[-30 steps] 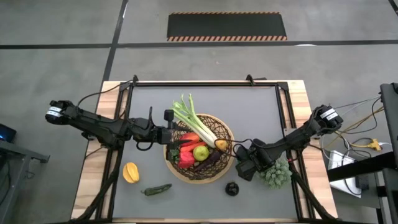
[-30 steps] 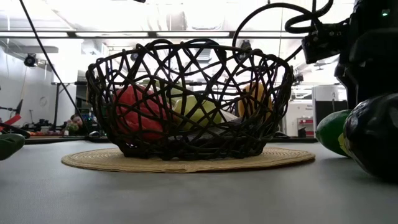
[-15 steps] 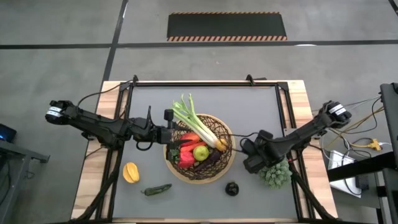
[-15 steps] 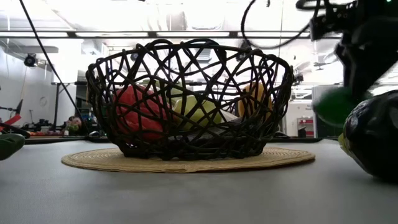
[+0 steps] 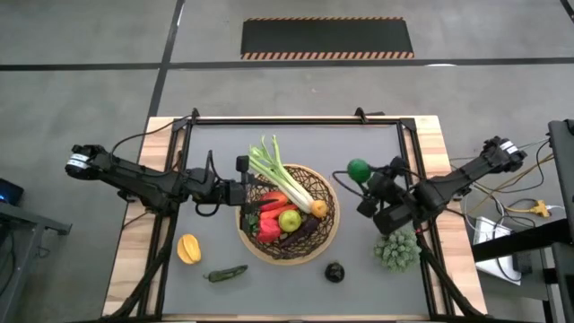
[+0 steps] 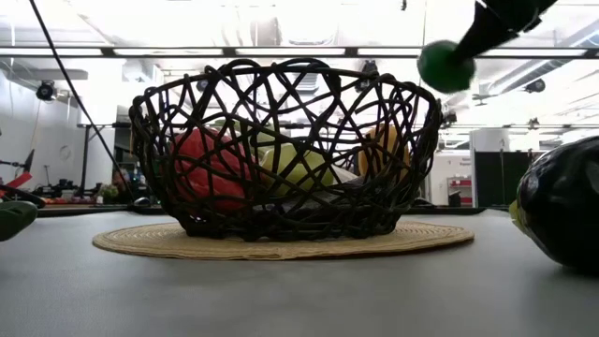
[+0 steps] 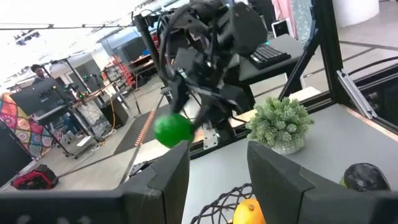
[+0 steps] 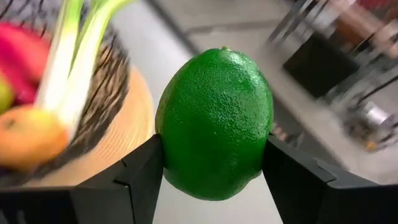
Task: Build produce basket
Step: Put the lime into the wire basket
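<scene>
Fingers: right gripper (image 5: 361,172) clamped on lime (image 8: 214,122), raised beside basket (image 5: 327,235); left gripper (image 5: 240,191) at basket's rim, fingers parted.
Basket contents: leek (image 5: 280,176), red peppers (image 5: 267,224), apple (image 5: 289,220), orange.
Basket build: round, dark criss-cross wicker, tan rim.
Lime surface: pebbled, glossy, oval.

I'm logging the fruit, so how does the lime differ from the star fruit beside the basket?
The lime is green; the star fruit is yellow. The lime is held off the table in the right gripper, its fingers shut on it; the star fruit lies loose on the table by the left arm's side. Both are outside the basket.
</scene>
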Controlling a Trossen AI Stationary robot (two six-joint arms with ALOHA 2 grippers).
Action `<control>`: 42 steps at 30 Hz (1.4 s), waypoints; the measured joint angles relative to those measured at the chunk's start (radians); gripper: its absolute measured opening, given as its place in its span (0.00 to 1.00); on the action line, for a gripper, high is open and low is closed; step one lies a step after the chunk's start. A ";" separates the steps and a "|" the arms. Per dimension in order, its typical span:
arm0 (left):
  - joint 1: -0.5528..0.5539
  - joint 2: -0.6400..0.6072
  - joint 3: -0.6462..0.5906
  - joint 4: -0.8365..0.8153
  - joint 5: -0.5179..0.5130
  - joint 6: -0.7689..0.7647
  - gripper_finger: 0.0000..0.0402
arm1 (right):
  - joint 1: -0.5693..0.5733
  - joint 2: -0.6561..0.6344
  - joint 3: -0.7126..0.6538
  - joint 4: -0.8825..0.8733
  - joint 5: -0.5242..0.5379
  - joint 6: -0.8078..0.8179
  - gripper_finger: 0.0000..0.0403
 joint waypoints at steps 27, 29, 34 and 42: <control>-0.001 0.009 -0.007 0.101 0.010 -0.032 0.36 | 0.064 -0.033 -0.251 1.407 -0.348 -1.044 0.57; -0.001 0.015 -0.006 0.104 0.018 -0.052 0.36 | 0.059 -0.029 -0.291 1.547 -0.417 -1.103 0.57; -0.003 0.058 0.000 0.158 0.040 -0.059 0.36 | 0.033 -0.008 -0.391 1.818 -0.489 -1.194 0.57; -0.003 0.119 0.025 0.228 0.081 -0.106 0.39 | -0.024 0.050 -0.484 2.049 -0.490 -1.174 0.57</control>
